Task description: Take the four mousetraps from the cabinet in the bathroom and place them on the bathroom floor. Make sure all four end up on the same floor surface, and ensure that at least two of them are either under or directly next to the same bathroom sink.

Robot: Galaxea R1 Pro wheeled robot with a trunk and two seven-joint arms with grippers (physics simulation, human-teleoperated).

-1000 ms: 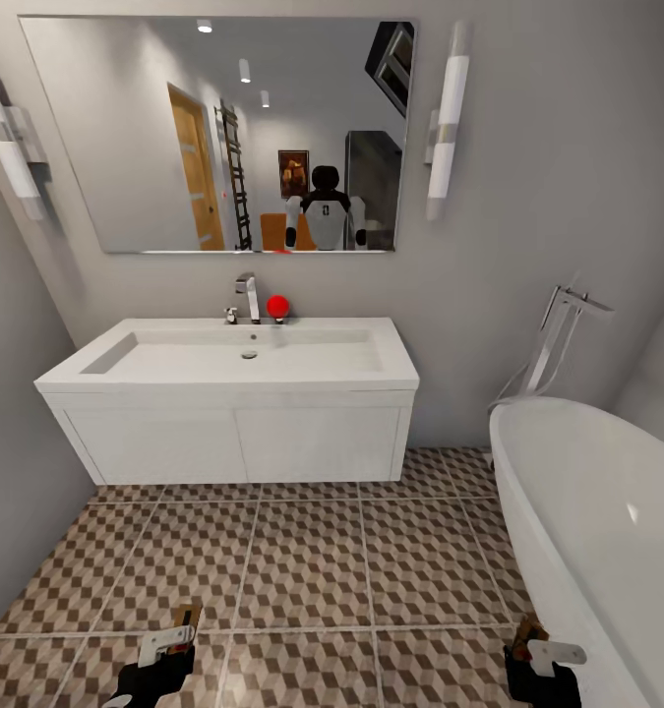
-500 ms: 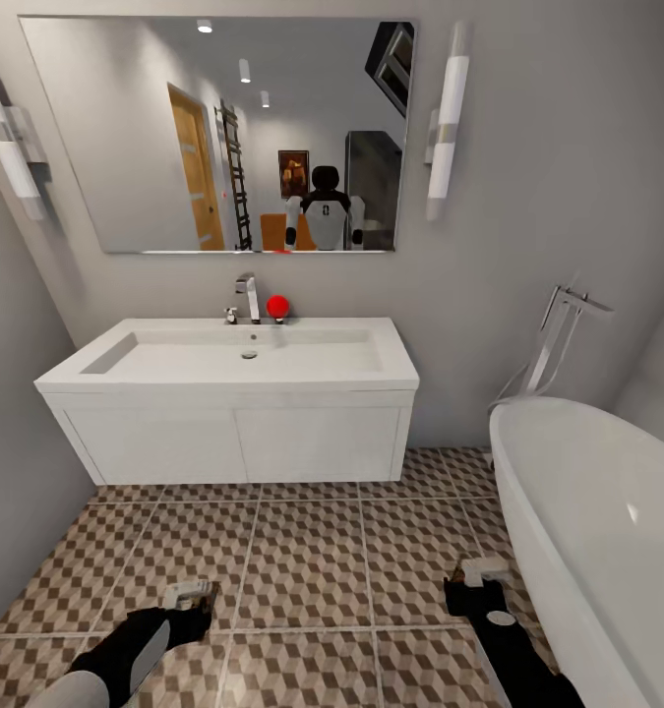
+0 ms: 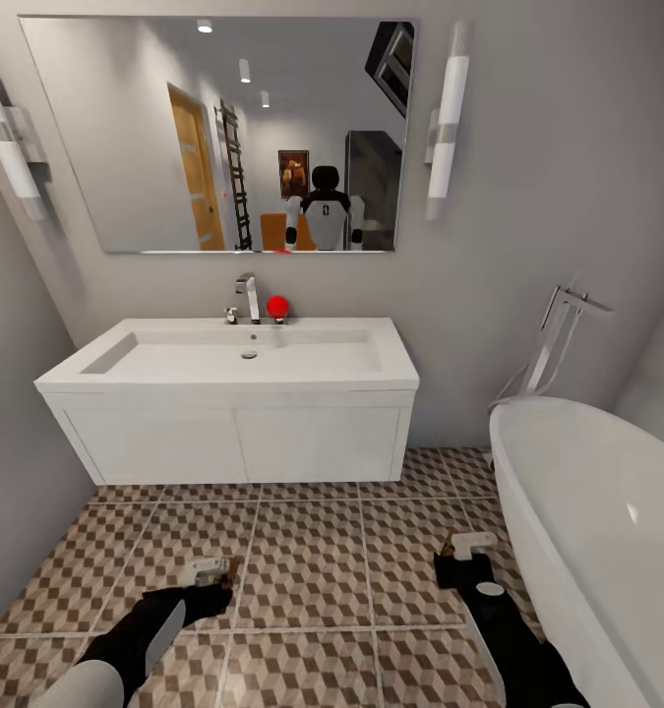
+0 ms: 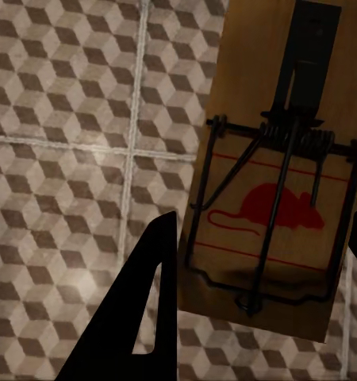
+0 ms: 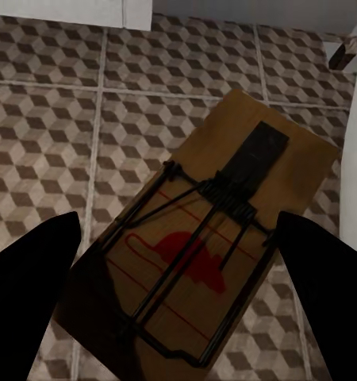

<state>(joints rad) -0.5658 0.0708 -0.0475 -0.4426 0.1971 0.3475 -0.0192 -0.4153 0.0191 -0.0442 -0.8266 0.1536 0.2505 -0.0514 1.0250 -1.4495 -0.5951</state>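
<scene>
My left gripper [image 3: 214, 574] is low over the bathroom floor [image 3: 312, 560], shut on a mousetrap [image 4: 270, 198], a brown board with a dark wire spring and a red mouse print. My right gripper [image 3: 466, 549] is shut on a second mousetrap [image 5: 198, 266] and hangs over the tiles close to the bathtub. In each wrist view the trap sits between the dark fingers [image 4: 135, 317] [image 5: 28, 278] above the cube-pattern tiles. The white sink [image 3: 228, 366], with its two-door vanity front, stands ahead of both grippers. The cabinet is in view.
A white bathtub [image 3: 597, 521] with a chrome floor tap [image 3: 558, 334] fills the right side, next to my right arm. A grey wall runs along the left. Above the sink hang a mirror [image 3: 213, 133] and two wall lamps. A red ball [image 3: 277, 306] sits by the tap.
Both arms have reached forward over the tiles toward the sink, each still holding its mousetrap. The view itself has not shifted.
</scene>
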